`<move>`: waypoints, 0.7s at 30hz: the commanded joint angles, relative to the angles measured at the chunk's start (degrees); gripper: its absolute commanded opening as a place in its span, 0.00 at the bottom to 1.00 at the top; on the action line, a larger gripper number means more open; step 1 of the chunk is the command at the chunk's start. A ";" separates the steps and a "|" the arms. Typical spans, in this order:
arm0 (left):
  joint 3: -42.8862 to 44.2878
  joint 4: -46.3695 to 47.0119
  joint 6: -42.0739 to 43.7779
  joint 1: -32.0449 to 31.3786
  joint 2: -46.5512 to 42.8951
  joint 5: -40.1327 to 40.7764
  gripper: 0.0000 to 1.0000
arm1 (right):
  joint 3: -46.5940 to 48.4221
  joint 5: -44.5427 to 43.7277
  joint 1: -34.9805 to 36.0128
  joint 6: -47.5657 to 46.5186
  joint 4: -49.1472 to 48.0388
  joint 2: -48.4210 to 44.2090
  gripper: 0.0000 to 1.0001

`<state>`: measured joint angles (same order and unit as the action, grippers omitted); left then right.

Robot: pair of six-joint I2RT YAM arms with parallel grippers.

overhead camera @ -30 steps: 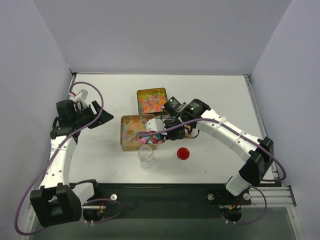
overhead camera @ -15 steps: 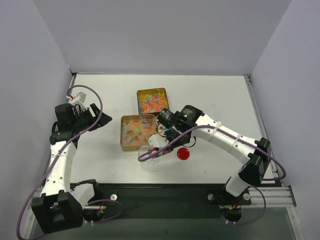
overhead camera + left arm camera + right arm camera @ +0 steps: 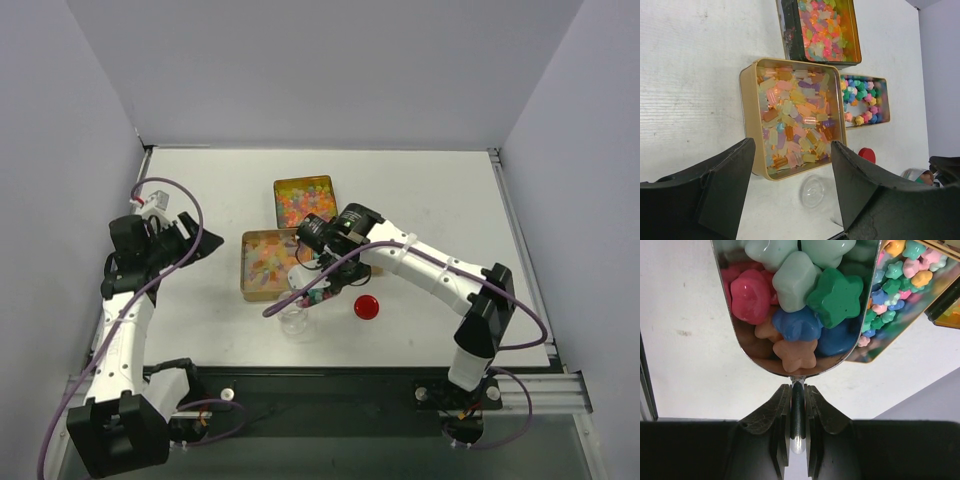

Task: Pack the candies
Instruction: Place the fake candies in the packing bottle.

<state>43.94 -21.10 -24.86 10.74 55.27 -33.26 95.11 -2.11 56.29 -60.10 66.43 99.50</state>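
Observation:
My right gripper (image 3: pixel 798 407) is shut on the thin handle of a metal scoop (image 3: pixel 740 340) heaped with star-shaped candies (image 3: pixel 832 295) in green, blue, pink and peach. In the top view the scoop (image 3: pixel 312 293) hangs just above a small clear jar (image 3: pixel 293 319) in front of the tins. My left gripper (image 3: pixel 792 150) is open and holds nothing. It hovers off to the left (image 3: pixel 193 238), facing a gold tin of pastel gummy candies (image 3: pixel 749 115) and the clear jar (image 3: pixel 813 191).
Three gold tins of candies stand together: one at the back (image 3: pixel 278 192), one left of centre (image 3: pixel 246 270), one of star candies (image 3: pixel 885 95) largely under my right arm. A flat red lid (image 3: pixel 367 307) lies right of the jar.
My right gripper has turned the loaded scoop near the jar, barely moving from its place. The left arm has drawn back slightly to the left.

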 commanded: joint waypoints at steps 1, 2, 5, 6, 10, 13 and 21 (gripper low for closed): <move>-0.61 4.31 -1.42 0.77 -1.83 -0.93 0.73 | 4.02 -4.39 1.01 0.24 4.23 1.13 0.00; -0.79 4.49 -1.59 0.77 -1.91 -0.85 0.73 | 4.29 -4.74 1.19 0.33 4.23 1.31 0.00; -1.23 5.28 -2.03 0.77 -2.18 -1.20 0.74 | 5.69 -5.71 1.54 0.16 4.84 2.53 0.00; -1.32 5.46 -2.29 0.86 -2.18 -1.46 0.74 | 5.96 -5.97 1.63 0.07 5.28 2.80 0.00; -1.32 6.16 -3.00 0.86 -2.27 -1.90 0.74 | 6.40 -8.52 2.42 -0.99 5.37 3.59 0.00; -1.32 6.86 -3.53 0.68 -2.18 -2.08 0.74 | 6.58 -10.10 3.12 -1.87 5.46 4.12 0.00; -1.58 8.27 -4.40 0.68 -2.09 -2.25 0.74 | 8.34 -13.18 4.35 -1.78 5.46 6.22 0.00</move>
<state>42.22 -16.38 -28.36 11.09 54.06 -34.37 100.73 -10.96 59.68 -61.67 68.36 105.10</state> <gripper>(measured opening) 0.739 0.140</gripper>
